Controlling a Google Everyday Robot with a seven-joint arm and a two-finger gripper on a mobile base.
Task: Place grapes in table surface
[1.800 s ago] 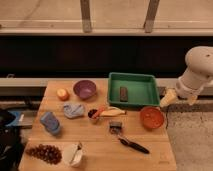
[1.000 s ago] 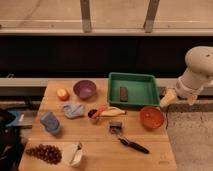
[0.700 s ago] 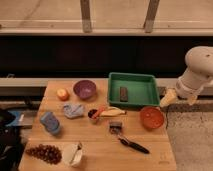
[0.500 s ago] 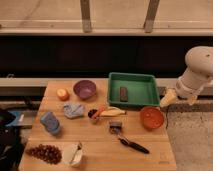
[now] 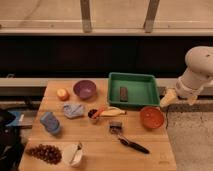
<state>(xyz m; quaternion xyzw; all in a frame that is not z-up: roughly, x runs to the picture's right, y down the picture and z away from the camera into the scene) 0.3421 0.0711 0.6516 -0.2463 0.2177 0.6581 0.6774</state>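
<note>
The grapes [image 5: 44, 152], a dark reddish-purple bunch, lie on the table surface [image 5: 100, 145] at its front left corner, next to a white cup [image 5: 72, 154]. My gripper [image 5: 179, 98] hangs off the table's right edge, beside the green tray [image 5: 134, 76] and to the right of an orange bowl [image 5: 151, 117]. It is far from the grapes. Its two tan fingers [image 5: 167, 98] stand apart and hold nothing.
A purple bowl [image 5: 84, 89] and an orange fruit [image 5: 62, 94] stand at the back left. A blue cloth [image 5: 74, 110], a blue object [image 5: 50, 122], a banana [image 5: 112, 112] and a black-handled tool [image 5: 132, 145] lie mid-table. The tray holds a dark bar [image 5: 123, 93].
</note>
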